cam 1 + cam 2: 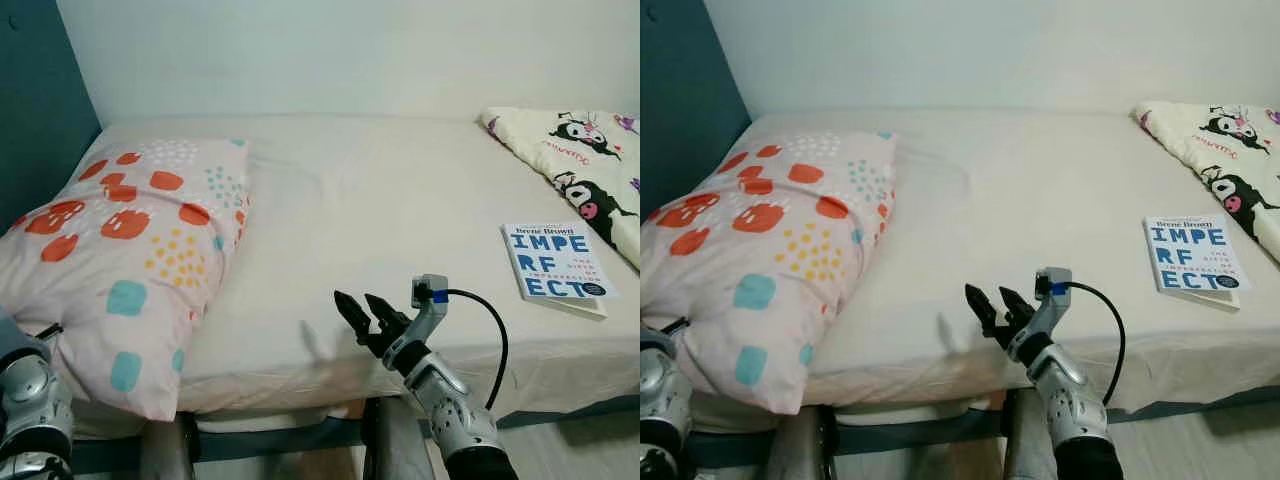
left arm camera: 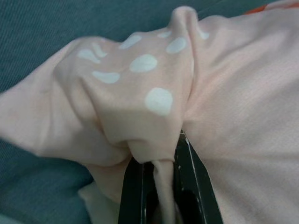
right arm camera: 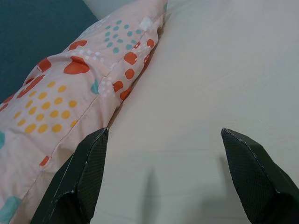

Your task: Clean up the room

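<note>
The cream-sheeted bed (image 1: 380, 190) carries a patterned pillow (image 1: 130, 250), a book (image 1: 555, 262) and a cartoon-print blanket (image 1: 585, 160).

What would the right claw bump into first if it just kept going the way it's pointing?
Probably the pillow. The open right claw points up-left over the bare sheet, toward the pillow's edge, though depth is hard to judge.

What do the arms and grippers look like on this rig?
Both arms are ribbed silver metal. The right gripper has two long black pointed fingers with textured pads, a grey wrist camera block with a blue tag, and a looping black cable. The left gripper has the same black fingers.
</note>
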Motion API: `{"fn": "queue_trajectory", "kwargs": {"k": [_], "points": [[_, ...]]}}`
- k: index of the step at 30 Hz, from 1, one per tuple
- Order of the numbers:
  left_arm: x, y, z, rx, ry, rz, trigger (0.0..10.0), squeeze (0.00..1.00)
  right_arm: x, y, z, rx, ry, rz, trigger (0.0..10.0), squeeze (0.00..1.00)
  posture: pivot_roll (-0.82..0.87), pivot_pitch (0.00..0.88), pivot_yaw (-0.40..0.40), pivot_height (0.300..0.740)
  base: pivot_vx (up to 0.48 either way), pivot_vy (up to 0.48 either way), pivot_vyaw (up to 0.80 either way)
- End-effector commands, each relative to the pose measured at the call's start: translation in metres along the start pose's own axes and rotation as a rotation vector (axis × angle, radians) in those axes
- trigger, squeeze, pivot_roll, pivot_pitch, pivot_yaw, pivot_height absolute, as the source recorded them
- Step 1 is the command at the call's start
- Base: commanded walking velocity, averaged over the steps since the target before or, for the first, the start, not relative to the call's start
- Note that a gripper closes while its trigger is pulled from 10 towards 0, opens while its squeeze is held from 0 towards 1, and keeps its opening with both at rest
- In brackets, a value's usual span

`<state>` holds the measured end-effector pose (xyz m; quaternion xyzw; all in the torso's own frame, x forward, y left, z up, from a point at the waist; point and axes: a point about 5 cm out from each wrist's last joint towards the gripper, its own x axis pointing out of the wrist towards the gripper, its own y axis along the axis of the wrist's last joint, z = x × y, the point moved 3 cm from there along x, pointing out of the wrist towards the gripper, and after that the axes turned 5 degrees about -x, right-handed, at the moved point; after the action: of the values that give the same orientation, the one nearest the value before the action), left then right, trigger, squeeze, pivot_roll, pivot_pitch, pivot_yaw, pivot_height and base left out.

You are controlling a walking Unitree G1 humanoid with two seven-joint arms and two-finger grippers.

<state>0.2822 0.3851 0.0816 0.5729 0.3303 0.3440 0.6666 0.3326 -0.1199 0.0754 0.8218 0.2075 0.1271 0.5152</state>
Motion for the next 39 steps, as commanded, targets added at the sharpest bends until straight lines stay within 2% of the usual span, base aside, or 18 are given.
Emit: {"fn": "queue_trajectory", "kwargs": {"k": [1, 3, 4, 7, 12, 13, 15, 19, 22, 25, 27, 30, 32, 33, 35, 36, 39], "points": [[-0.005, -0.018, -0.014, -0.002, 0.036, -0.071, 10.0, 0.0, -0.003, -0.005, 0.002, 0.01, -0.01, -0.017, 10.0, 0.0, 0.05, 0.105, -0.101, 0.445, 0.0, 0.0, 0.0], [-0.007, -0.022, -0.013, -0.009, 0.028, -0.089, 10.0, 0.0, -0.003, -0.005, 0.002, 0.01, -0.01, -0.017, 10.0, 0.0, 0.05, 0.105, -0.101, 0.445, 0.0, 0.0, 0.0], [-0.01, -0.028, -0.013, -0.012, 0.027, -0.108, 10.0, 1.0, -0.003, -0.005, 0.001, 0.01, -0.009, -0.017, 10.0, 0.0, 0.04, 0.103, -0.099, 0.445, 0.0, 0.0, 0.0], [-0.016, -0.035, -0.01, 0.003, 0.014, -0.125, 10.0, 1.0, -0.004, -0.004, 0.001, 0.009, -0.008, -0.017, 10.0, 0.0, 0.04, 0.102, -0.099, 0.445, 0.0, 0.0, 0.0], [-0.028, -0.047, 0.003, 0.02, -0.078, -0.143, 10.0, 1.0, -0.004, -0.003, 0.003, 0.006, -0.012, -0.014, 10.0, 0.0, 0.04, 0.1, -0.095, 0.445, 0.0, 0.0, 0.0], [-0.035, -0.052, 0.009, 0.026, -0.121, -0.151, 10.0, 1.0, -0.003, -0.003, 0.003, 0.006, -0.011, -0.012, 10.0, 0.0, 0.05, 0.099, -0.094, 0.445, 0.0, 0.0, 0.0], [-0.036, -0.053, 0.01, 0.027, -0.129, -0.153, 10.0, 1.0, -0.003, -0.002, 0.002, 0.006, -0.011, -0.012, 10.0, 0.0, 0.05, 0.099, -0.094, 0.445, 0.0, 0.0, 0.0], [-0.052, -0.071, 0.016, 0.022, -0.211, -0.214, 10.0, 1.0, -0.001, 0.0, 0.003, 0.004, -0.011, -0.008, 10.0, 0.0, 0.05, 0.093, -0.093, 0.445, 0.0, 0.0, 0.0], [-0.059, -0.076, 0.02, -0.001, -0.244, -0.235, 10.0, 1.0, -0.001, 0.0, 0.003, 0.001, -0.011, -0.008, 10.0, 0.0, 0.05, 0.089, -0.093, 0.445, 0.0, 0.0, 0.0], [-0.073, -0.08, 0.037, -0.053, -0.363, -0.252, 10.0, 1.0, 0.0, 0.002, 0.005, -0.002, -0.01, -0.005, 10.0, 0.0, 0.05, 0.08, -0.093, 0.445, 0.0, 0.0, 0.0], [-0.074, -0.079, 0.037, -0.057, -0.372, -0.246, 10.0, 1.0, 0.0, 0.002, 0.005, -0.002, -0.01, -0.005, 10.0, 0.0, 0.05, 0.08, -0.093, 0.445, 0.0, 0.0, 0.0], [-0.063, -0.064, 0.035, -0.045, -0.38, -0.185, 10.0, 1.0, 0.001, 0.002, 0.004, -0.003, -0.007, -0.006, 10.0, 0.0, 0.06, 0.077, -0.093, 0.445, 0.0, 0.0, 0.0], [-0.052, -0.047, 0.033, 0.008, -0.371, -0.108, 10.0, 1.0, 0.002, 0.002, 0.004, -0.004, -0.006, -0.007, 10.0, 0.0, 0.06, 0.072, -0.094, 0.445, 0.0, 0.0, 0.0], [-0.052, -0.047, 0.033, 0.008, -0.371, -0.108, 10.0, 1.0, 0.002, 0.002, 0.004, -0.004, -0.006, -0.007, 10.0, 0.0, 0.06, 0.072, -0.094, 0.445, 0.0, 0.0, 0.0], [-0.038, -0.017, 0.034, 0.054, -0.361, 0.01, 10.0, 1.0, 0.003, 0.002, 0.004, -0.004, -0.004, -0.007, 10.0, 0.0, 0.06, 0.07, -0.092, 0.445, 0.0, 0.0, 0.0], [-0.032, -0.001, 0.034, 0.08, -0.361, 0.061, 10.0, 0.58, 0.003, 0.002, 0.004, -0.004, -0.003, -0.007, 10.0, 0.0, 0.06, 0.072, -0.09, 0.445, 0.0, 0.0, 0.0], [-0.028, 0.009, 0.035, 0.097, -0.361, 0.094, 10.0, 0.58, 0.003, 0.002, 0.004, -0.004, -0.003, -0.007, 10.0, 0.0, 0.06, 0.072, -0.09, 0.445, 0.0, 0.0, 0.0]]}}
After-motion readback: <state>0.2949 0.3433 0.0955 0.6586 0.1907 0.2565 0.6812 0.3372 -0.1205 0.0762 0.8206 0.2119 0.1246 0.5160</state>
